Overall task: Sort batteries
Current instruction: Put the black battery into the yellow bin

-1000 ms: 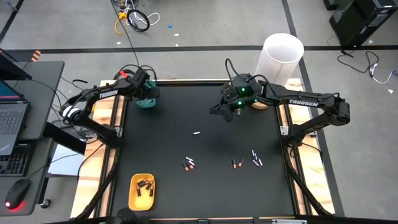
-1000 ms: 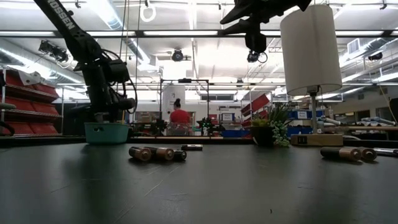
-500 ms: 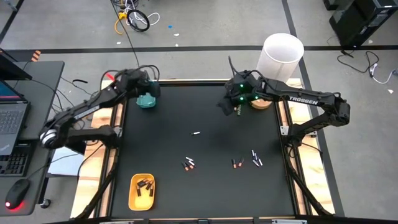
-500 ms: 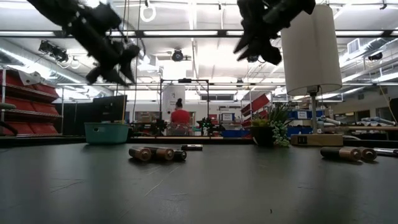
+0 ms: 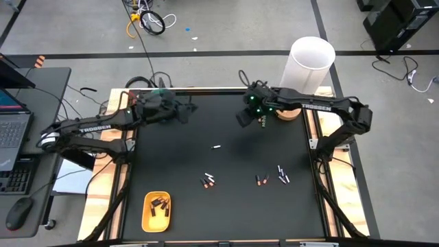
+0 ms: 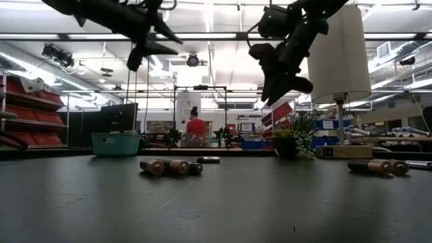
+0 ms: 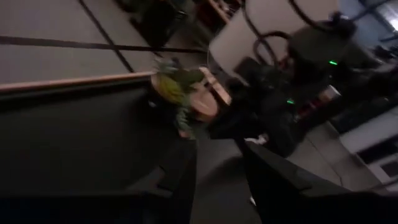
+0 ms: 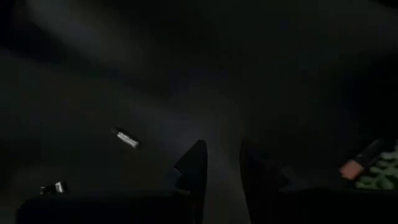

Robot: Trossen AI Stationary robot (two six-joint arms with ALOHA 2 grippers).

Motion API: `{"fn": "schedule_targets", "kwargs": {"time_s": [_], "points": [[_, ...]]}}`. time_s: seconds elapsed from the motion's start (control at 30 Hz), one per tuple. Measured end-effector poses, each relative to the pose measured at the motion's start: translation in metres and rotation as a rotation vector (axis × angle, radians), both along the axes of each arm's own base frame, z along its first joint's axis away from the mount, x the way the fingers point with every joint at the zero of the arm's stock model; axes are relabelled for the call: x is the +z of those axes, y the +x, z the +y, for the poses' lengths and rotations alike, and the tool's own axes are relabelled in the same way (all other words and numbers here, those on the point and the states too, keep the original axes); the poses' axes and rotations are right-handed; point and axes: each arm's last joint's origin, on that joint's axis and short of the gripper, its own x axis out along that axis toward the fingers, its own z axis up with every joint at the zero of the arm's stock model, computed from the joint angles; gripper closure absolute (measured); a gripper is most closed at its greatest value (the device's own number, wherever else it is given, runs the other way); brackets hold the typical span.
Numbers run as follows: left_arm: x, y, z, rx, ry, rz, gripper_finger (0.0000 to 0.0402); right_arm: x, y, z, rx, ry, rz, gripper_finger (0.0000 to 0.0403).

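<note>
1. Overhead, a dark surface [image 5: 226,158] fills the middle of the frame, with loose batteries [image 5: 209,181] scattered across its lower centre and lower right, and one pale battery [image 5: 217,147] alone near the centre.
2. A yellow tray [image 5: 145,218] at the lower left already holds a few dark batteries.
3. The left gripper [image 5: 186,108] hangs in the air at the upper left of the frame, its jaws a narrow gap apart with nothing between them.
4. The right gripper [image 5: 241,118] hangs in the air at the upper centre, jaws also slightly parted and empty, well apart from every battery.
5. Risk: the two grippers sit fairly near each other along the upper edge; if both head for the central battery together, the arms could collide.
6. Risk: the batteries are small, round and lie in tight clusters; jaws this narrow may land on top of one, or nudge neighbours so they roll away.
7. Risk: dark and pale batteries lie mixed at the lower right, so a careless grasp could lift the wrong kind.
</note>
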Motion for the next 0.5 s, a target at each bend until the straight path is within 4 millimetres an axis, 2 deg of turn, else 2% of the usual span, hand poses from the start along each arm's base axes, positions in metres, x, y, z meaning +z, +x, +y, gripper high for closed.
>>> {"fn": "schedule_targets", "kwargs": {"time_s": [0.23,0.5], "points": [[-0.015,0.017,-0.014,-0.069,-0.075,0.05,0.0254,-0.003,0.007,0.015,0.06,0.011,0.01,0.0325],[-0.028,0.042,-0.005,-0.031,-0.147,-0.036,0.0254,-0.01,-0.005,0.008,0.097,0.01,0.134,0.0325]]}}
